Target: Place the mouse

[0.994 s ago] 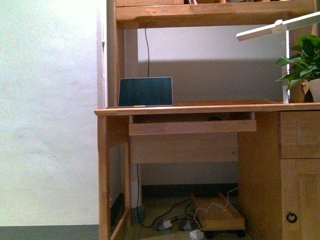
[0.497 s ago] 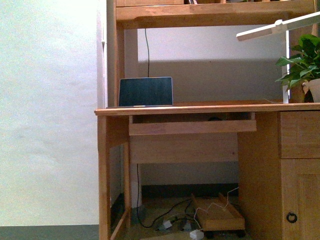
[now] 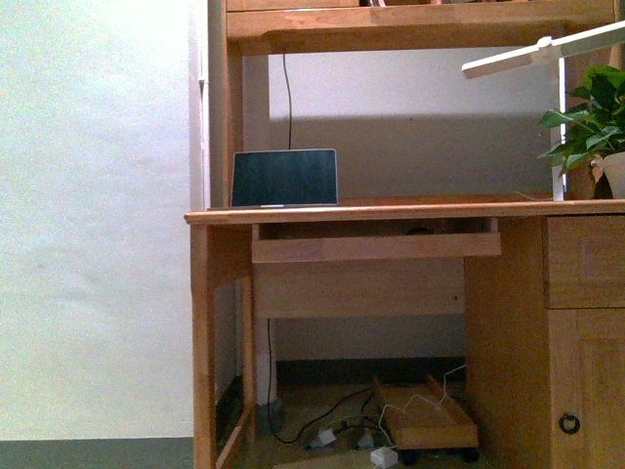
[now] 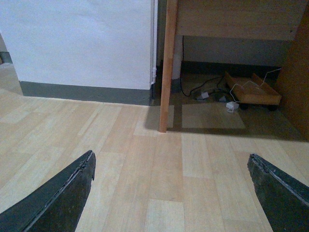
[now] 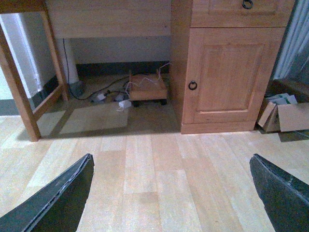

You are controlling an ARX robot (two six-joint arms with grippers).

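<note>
Two claws, both released and holding nothing. The left claw (image 4: 170,155) has its dark fingers (image 4: 63,193) spread wide over the pale plank floor (image 4: 145,145). The right claw (image 5: 171,157) is spread just the same, fingers (image 5: 58,198) well apart.

Beyond the left claw stand a wooden desk leg (image 4: 166,67) and a white wall (image 4: 77,43). Beyond the right claw are a cupboard door (image 5: 227,72) with a ring handle (image 5: 192,85) and a cardboard box (image 5: 285,116) beside it.

In the front view neither arm shows. The surface (image 3: 391,211) crosses mid frame, with a dark screen (image 3: 284,178) at centre left and a plant (image 3: 591,117) at the right edge. A small dark shape, seemingly the mouse (image 3: 420,232), lies just under the surface on the pull-out tray (image 3: 376,247), too small to be sure.
</note>
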